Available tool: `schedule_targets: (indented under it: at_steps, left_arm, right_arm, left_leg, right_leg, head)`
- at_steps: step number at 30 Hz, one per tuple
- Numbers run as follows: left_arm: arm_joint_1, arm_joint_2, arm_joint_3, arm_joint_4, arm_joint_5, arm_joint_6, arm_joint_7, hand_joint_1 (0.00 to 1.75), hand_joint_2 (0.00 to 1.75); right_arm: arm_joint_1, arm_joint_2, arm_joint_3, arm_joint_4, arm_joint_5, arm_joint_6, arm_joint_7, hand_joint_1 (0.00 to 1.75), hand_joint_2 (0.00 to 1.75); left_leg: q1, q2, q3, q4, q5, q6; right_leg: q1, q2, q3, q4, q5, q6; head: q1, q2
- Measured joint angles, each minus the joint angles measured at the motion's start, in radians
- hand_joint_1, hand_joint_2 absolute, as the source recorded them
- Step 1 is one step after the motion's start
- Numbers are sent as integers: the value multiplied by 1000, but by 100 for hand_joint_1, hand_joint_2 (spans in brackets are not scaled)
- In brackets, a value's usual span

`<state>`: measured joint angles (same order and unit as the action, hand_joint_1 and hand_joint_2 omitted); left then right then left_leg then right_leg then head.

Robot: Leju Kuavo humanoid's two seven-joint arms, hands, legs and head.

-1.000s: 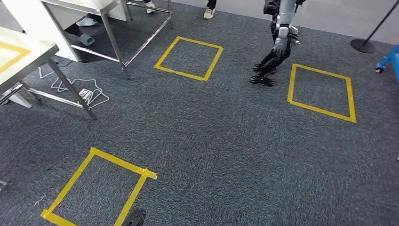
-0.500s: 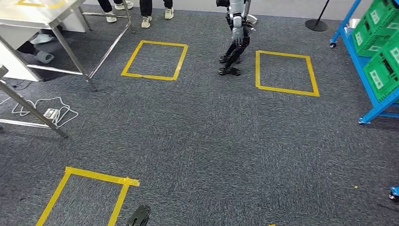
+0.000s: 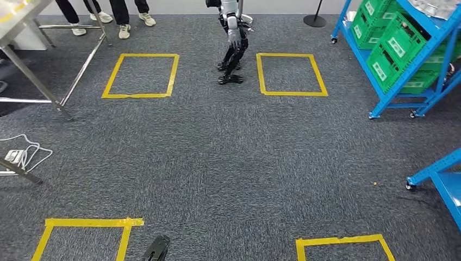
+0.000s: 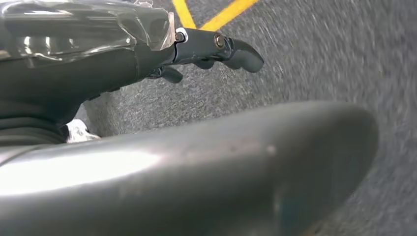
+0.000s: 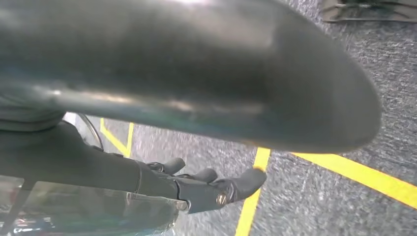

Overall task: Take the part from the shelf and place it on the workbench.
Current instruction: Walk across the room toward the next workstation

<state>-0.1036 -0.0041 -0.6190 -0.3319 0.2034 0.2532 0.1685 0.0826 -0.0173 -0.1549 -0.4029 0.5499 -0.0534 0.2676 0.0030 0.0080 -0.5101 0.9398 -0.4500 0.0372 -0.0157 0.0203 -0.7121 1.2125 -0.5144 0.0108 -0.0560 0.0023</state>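
— Now that my whole view has swung round, what do you make of it?

— You have turned, nothing on the floor has moved. A second ago the steel-legged white tabletop (image 3: 22, 13) took up the near left of your head view; now only its corner and legs sit at the far left, and the blue metal shelf (image 3: 405, 76) loaded with green plastic crates (image 3: 402, 43) has come in on the right.

— So I am facing toward the shelf at last. Can you see the part?

— Something pale and crinkled lies on the shelf's top level at the picture's corner, but it is too cut off to name. I cannot tell which item is the part, so take it as still on the shelf, not yet fetched.

— And my hands?

— Both hang by your sides over the dark grey carpet (image 3: 228, 152). Your left hand (image 4: 211, 49) holds nothing, its dark fingers extended loosely; your right hand (image 5: 206, 189) is the same, fingers apart and empty, with yellow tape squares (image 3: 288, 73) under it.

— Who is that ahead?

— Another silver humanoid robot (image 3: 232, 43) stands between the two far squares, and people's legs (image 3: 117, 13) wait by the tabletop.

— Then I judge the walk to the shelf comes next, well apart as it is.
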Motion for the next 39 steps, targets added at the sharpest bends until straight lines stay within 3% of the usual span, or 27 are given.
schedule_targets:
  at_steps: [1,2,3,5,7,8,10,12,14,16,17,18,19,21,23,25,27,28,30,32,33,35,36,38,39]
  left_arm:
    - [2,0,4,0,-5,-1,0,0,0]
    - [3,-1,9,0,-10,-1,0,0,0]
    - [3,-2,13,0,-14,-2,0,0,0]
    - [3,-3,22,0,-20,-2,0,0,0]
    - [3,-3,32,0,-24,-2,-2,0,0]
    - [3,-3,36,0,-25,-2,-3,0,0]
    - [2,-3,41,-1,-26,-1,-4,0,0]
    - [2,-3,42,-3,-27,-1,-5,0,0]
    - [5,-3,43,-3,-27,-1,-5,0,0]
    - [9,-4,43,-3,-27,-1,-5,0,0]
    - [11,-4,43,-3,-27,-1,-5,0,0]
    - [12,-4,44,-3,-27,-1,-5,0,0]
    - [12,-3,45,-3,-28,-1,-5,0,0]
    - [12,0,51,-3,-30,0,-5,0,0]
    - [12,3,57,-3,-34,1,-6,0,0]
    - [12,3,59,-4,-38,2,-6,0,0]
    - [11,1,61,-5,-41,3,-6,0,0]
    - [10,-1,63,-6,-44,3,-6,0,0]
    - [13,-3,66,-6,-49,2,-4,0,0]
    - [15,-4,67,-6,-56,0,-2,0,0]
    - [15,-5,67,-6,-59,-2,-1,0,0]
    - [14,-7,69,-6,-65,-6,1,0,0]
    - [13,-7,71,-6,-68,-7,2,0,0]
    - [11,-7,77,-6,-71,-10,2,0,0]
    - [10,-7,80,-6,-73,-11,2,0,0]
  right_arm:
    - [-1,1,-5,1,9,3,0,0,0]
    - [1,2,-10,3,17,6,0,0,0]
    - [2,4,-15,4,24,9,1,0,0]
    - [2,5,-23,5,37,11,1,0,0]
    - [-1,8,-30,6,46,12,1,0,0]
    - [-2,9,-33,6,48,13,1,0,0]
    - [-1,11,-37,8,51,13,1,0,0]
    - [-1,13,-40,10,52,13,1,0,0]
    - [-2,14,-41,11,53,13,1,0,0]
    - [-3,14,-44,11,53,13,1,0,0]
    - [-3,14,-45,12,53,14,1,0,0]
    - [-2,14,-46,12,54,14,1,0,0]
    - [-2,15,-47,13,55,15,1,0,0]
    - [-4,19,-51,15,59,17,0,0,0]
    - [-8,22,-56,17,62,19,-1,0,0]
    - [-9,23,-60,22,63,20,-2,0,0]
    - [-9,23,-64,28,64,20,-3,0,0]
    - [-11,22,-66,31,66,20,-4,0,0]
    - [-18,19,-71,35,70,18,-10,0,0]
    - [-21,18,-79,40,74,17,-15,0,0]
    - [-20,18,-82,43,76,16,-17,0,0]
    - [-21,17,-87,48,81,14,-18,0,0]
    - [-23,17,-89,49,85,14,-18,0,0]
    - [-28,17,-92,52,91,14,-20,0,0]
    - [-31,17,-94,54,94,14,-21,0,0]
  left_leg:
    - [-1,17,-3,1,0,0]
    - [-1,32,-5,2,1,-1]
    - [-1,46,-7,5,0,-3]
    - [-2,70,-11,15,-4,-11]
    - [-6,89,-13,27,-11,-25]
    - [-7,98,-12,30,-13,-32]
    - [-2,110,-12,33,-16,-41]
    - [7,77,-26,70,-48,-50]
    - [11,22,-76,191,-122,-55]
    - [10,-2,-135,321,-176,-52]
    - [9,-6,-146,343,-175,-48]
    - [8,-10,-136,321,-153,-41]
    - [5,-18,-109,264,-117,-32]
    - [-1,-65,-42,122,-51,-10]
    - [-6,-99,-13,56,-33,4]
    - [-8,-83,-10,42,-28,9]
    - [-4,-57,-3,17,-13,11]
    - [-2,-42,-1,4,-5,11]
    - [-4,-10,-3,-1,0,11]
    - [-5,22,-6,0,0,10]
    - [-4,36,-7,1,0,8]
    - [-1,60,-8,9,-5,-2]
    - [-2,70,-10,17,-10,-10]
    - [-6,88,-11,30,-20,-24]
    - [-6,96,-10,33,-23,-30]
  right_leg:
    - [-3,-7,-18,48,-17,3]
    - [-6,-11,-16,58,-19,11]
    - [-10,-18,10,24,-7,22]
    - [-16,-55,101,-122,31,39]
    - [-15,-86,158,-217,51,32]
    - [-12,-88,161,-226,52,22]
    - [-10,-65,157,-226,58,6]
    - [-12,-45,155,-228,64,-6]
    - [-9,-22,151,-228,70,-15]
    - [-1,4,146,-227,74,-22]
    - [4,17,145,-227,76,-25]
    - [7,31,145,-227,77,-27]
    - [10,45,145,-227,79,-28]
    - [11,70,144,-227,83,-25]
    - [8,91,136,-227,89,-16]
    - [6,112,128,-229,97,-4]
    - [10,87,106,-202,84,-1]
    - [12,61,84,-161,63,-3]
    - [10,10,20,-28,2,-8]
    - [1,-7,-16,60,-28,3]
    - [-4,-13,-4,48,-21,15]
    - [-15,-41,75,-84,22,42]
    - [-17,-63,116,-152,40,47]
    - [-16,-85,156,-220,56,36]
    - [-13,-79,155,-220,56,25]
  head:
    - [1,0]
    - [1,0]
    - [1,0]
    - [1,0]
    - [0,0]
    - [0,0]
    - [-1,0]
    - [-2,0]
    - [-4,0]
    - [-4,0]
    - [-4,0]
    - [-4,0]
    - [-4,0]
    - [-3,0]
    - [-5,0]
    - [-8,0]
    - [-7,0]
    - [-5,0]
    - [-2,0]
    - [-1,0]
    - [-1,0]
    - [-1,0]
    - [1,0]
    - [1,0]
    - [1,0]
